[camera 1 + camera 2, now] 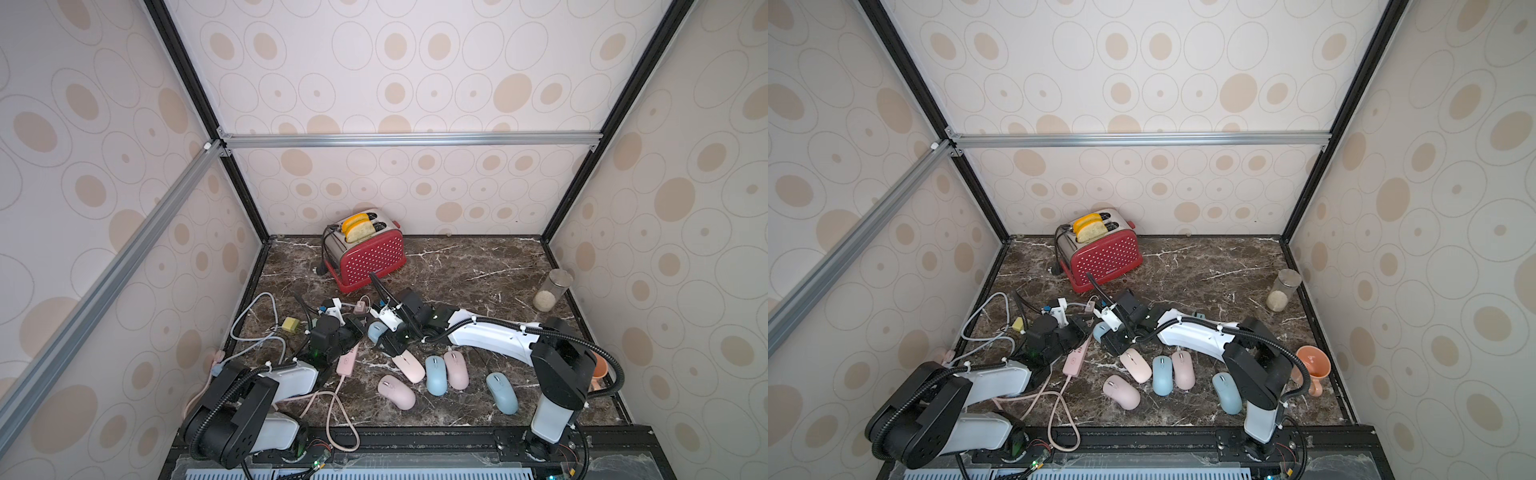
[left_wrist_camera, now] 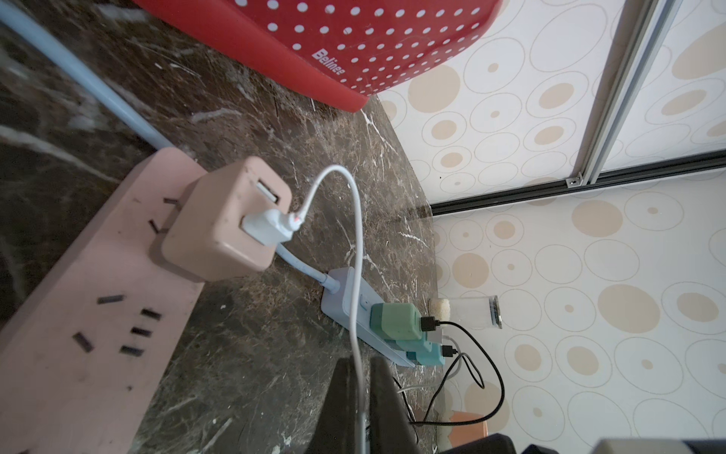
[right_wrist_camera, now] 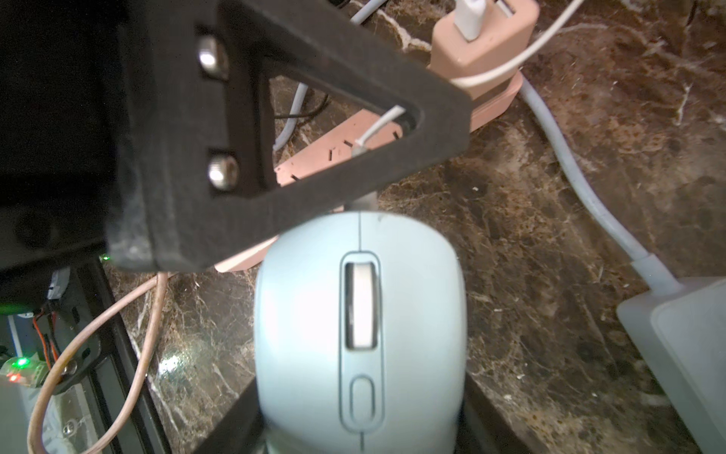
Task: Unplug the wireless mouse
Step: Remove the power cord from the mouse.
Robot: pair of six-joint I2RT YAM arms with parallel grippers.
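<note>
**A:** Item one, the blue mouse (image 3: 359, 326). Location?

**B:** Mid tabletop (image 1: 478, 257), on the near side of the red toaster (image 1: 365, 253), nose toward the pink power strip (image 2: 78, 298). The right pincer (image 3: 359, 408) holds it by the flanks, jaws partway apart, one finger along each side of the rear half. I can't tell whether it rests on the stone or sits just above it.

**A:** Reason for that hold?

**B:** An anchor, I'd judge, so the body stays put when the lead is pulled.

**A:** Item two, the white cable (image 2: 355, 220).

**B:** Its far end is a white plug (image 2: 267, 230) seated in the pink charger block (image 2: 224, 220), which stands in the strip. The cable arches up, then drops to the mouse's nose.

**A:** Item three, the left pincer (image 2: 359, 369).

**B:** Closed tight on that cable right at the mouse's nose. Seen from the right wrist, its black finger lies over the small grey connector entering the shell. I can't tell whether the pads grip the connector or only the cord behind it.

**A:** Connector status?

**B:** Not yet out, by the look of it.

**A:** Requirement for the next move?

**B:** Probably a straight pull away from the nose. A sideways tug could strain the connector or drag the charger block.
</note>
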